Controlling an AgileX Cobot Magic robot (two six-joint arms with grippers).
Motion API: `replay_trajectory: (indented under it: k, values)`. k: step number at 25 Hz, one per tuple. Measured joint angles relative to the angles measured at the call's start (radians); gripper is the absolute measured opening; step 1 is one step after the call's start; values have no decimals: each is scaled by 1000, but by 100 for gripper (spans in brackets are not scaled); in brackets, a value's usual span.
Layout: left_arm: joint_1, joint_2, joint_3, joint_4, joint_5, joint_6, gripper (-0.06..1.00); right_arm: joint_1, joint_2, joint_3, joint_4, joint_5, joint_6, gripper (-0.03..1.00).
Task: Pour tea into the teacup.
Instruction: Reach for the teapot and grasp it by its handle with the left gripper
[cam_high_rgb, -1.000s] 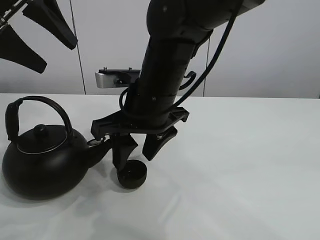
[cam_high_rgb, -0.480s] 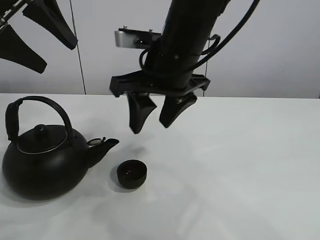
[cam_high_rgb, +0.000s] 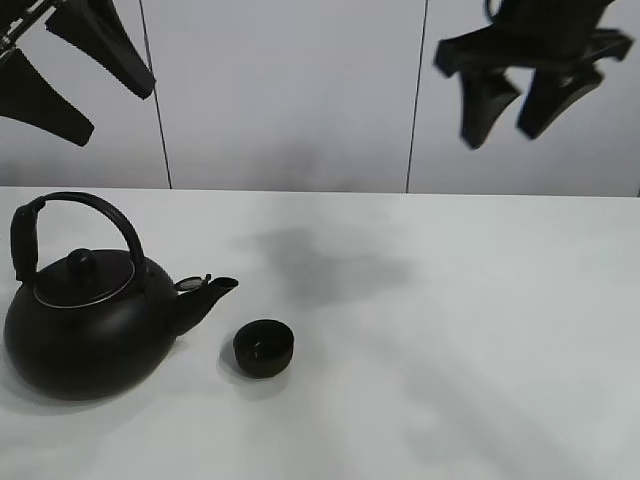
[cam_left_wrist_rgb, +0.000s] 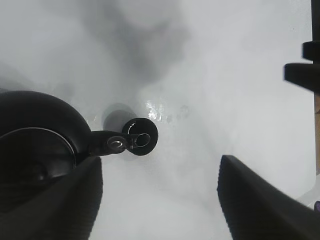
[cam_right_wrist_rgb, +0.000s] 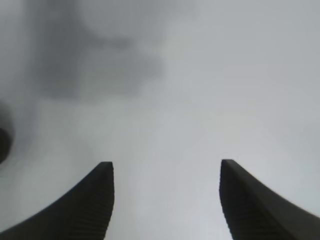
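Note:
The teacup (cam_high_rgb: 265, 347), small, low and black, stands on the white table just in front of the spout of the big black kettle (cam_high_rgb: 85, 315). From the left wrist view I look down on the teacup (cam_left_wrist_rgb: 141, 136) with the kettle (cam_left_wrist_rgb: 35, 145) spout overlapping its rim. My left gripper (cam_high_rgb: 120, 118) hangs open high above the kettle at the upper left, its jaws (cam_left_wrist_rgb: 160, 160) wide apart and empty. My right gripper (cam_high_rgb: 498, 140) is high at the upper right, far from the cup, open with nothing between its fingers (cam_right_wrist_rgb: 166, 163).
The white table (cam_high_rgb: 450, 330) stretches to the right of the cup. A grey panelled wall (cam_high_rgb: 290, 90) stands behind it. The kettle's arched handle (cam_high_rgb: 90, 205) stands upright.
My right gripper has lifted from down at the teacup and swung up and to the right, leaving the cup standing on the table. The left gripper, kettle and cup have not moved.

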Motion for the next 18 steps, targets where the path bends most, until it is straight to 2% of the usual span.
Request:
replay_trajectory:
  k: [6,11,14,18]
  values:
    - [0,0,0,0,-1,0,48,-246,-215,0,-115,40,-2,42]
    - [0,0,0,0,-2,0,48,-469,-477,0,-134,69,-25,42]
    - [0,0,0,0,-4,0,48,-518,-660,2,-131,88,-26,42]
    - [0,0,0,0,-4,0,48,-479,-911,2,-65,142,-44,42]
